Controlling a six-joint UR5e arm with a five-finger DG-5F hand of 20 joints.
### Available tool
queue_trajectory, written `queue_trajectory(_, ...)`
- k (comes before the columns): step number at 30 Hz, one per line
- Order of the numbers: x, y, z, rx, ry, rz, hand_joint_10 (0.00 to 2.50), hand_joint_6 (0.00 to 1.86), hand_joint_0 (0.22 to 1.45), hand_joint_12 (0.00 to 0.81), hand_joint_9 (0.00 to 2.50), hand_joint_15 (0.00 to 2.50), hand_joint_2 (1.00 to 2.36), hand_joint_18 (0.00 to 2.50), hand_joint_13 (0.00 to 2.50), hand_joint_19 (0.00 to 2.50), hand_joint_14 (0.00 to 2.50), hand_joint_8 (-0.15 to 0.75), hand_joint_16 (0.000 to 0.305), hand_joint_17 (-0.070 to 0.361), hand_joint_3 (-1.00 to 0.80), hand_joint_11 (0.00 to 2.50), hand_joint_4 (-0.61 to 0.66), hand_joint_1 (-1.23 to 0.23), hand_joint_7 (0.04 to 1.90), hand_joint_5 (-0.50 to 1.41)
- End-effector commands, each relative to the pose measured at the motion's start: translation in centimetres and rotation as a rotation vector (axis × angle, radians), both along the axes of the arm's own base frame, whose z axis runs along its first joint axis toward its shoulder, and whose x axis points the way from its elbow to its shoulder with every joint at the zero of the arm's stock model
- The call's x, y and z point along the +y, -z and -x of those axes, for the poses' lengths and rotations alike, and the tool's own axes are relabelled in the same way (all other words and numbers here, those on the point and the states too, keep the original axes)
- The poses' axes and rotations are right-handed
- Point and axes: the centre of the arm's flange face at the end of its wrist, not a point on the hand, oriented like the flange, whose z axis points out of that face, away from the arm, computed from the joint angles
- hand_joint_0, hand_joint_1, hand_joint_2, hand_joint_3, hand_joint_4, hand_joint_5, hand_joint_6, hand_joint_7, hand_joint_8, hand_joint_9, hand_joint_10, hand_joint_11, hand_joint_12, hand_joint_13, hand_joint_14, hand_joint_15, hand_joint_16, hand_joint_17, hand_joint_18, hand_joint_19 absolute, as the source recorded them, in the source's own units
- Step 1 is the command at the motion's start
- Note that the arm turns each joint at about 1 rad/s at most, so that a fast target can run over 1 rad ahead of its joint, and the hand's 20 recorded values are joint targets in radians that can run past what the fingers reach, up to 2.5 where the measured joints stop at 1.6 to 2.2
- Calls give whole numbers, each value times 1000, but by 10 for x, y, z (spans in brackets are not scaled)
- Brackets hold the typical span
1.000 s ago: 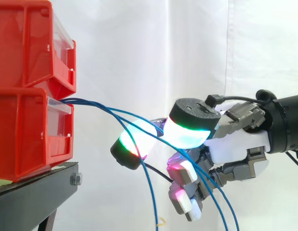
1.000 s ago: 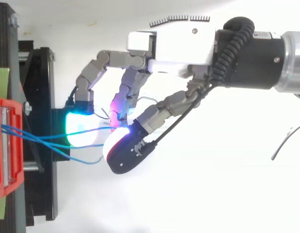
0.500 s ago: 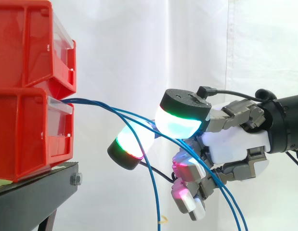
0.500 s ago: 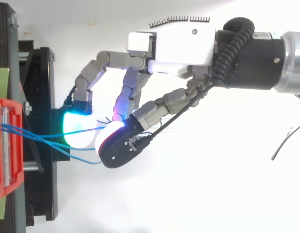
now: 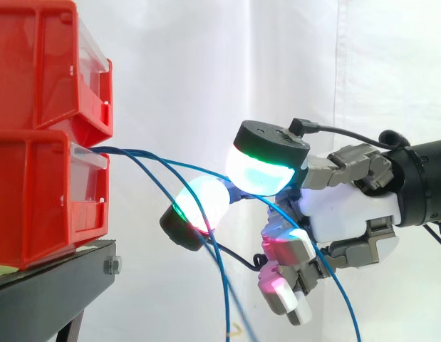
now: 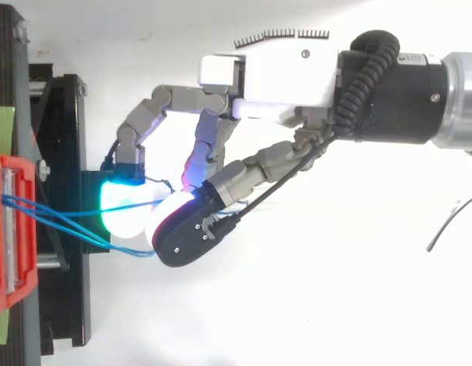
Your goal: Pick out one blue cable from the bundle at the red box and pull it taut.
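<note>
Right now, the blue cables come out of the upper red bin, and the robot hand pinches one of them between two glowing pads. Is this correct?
Not quite. The blue cables come out of the lower red bin, just under the upper red bin, as the side view shows. The robot hand does appear to pinch one blue cable between two glowing pads.

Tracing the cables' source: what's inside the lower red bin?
Blue cables emerge from the lower red bin over its clear lip; their ends and anything else inside are hidden by its walls.
</note>
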Motion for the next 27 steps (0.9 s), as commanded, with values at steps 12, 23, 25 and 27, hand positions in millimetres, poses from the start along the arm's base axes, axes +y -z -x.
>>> queue_trajectory(12, 1, 0, 0, 5, -9, -7, 28, 854, 454, 348, 1393, 578, 1000, 1051, 1126, 656, 20, 249, 53, 118, -500, 753, -119, -634, 688, -94)
queue_trajectory(23, 1, 0, 1, 7, -9, -7, 26, 844, 481, 342, 1398, 589, 1000, 1035, 1120, 670, 22, 242, 51, 115, -500, 750, -131, -491, 709, -94)
queue_trajectory(25, 1, 0, 1, 7, -7, -7, 29, 841, 512, 333, 1388, 587, 1000, 1010, 1109, 684, 23, 234, 49, 110, -500, 760, -147, -442, 722, -94)
queue_trajectory(27, 1, 0, 1, 7, -7, -7, 29, 840, 548, 324, 1386, 597, 1000, 995, 1105, 696, 21, 223, 47, 105, -500, 773, -160, -403, 744, -95)
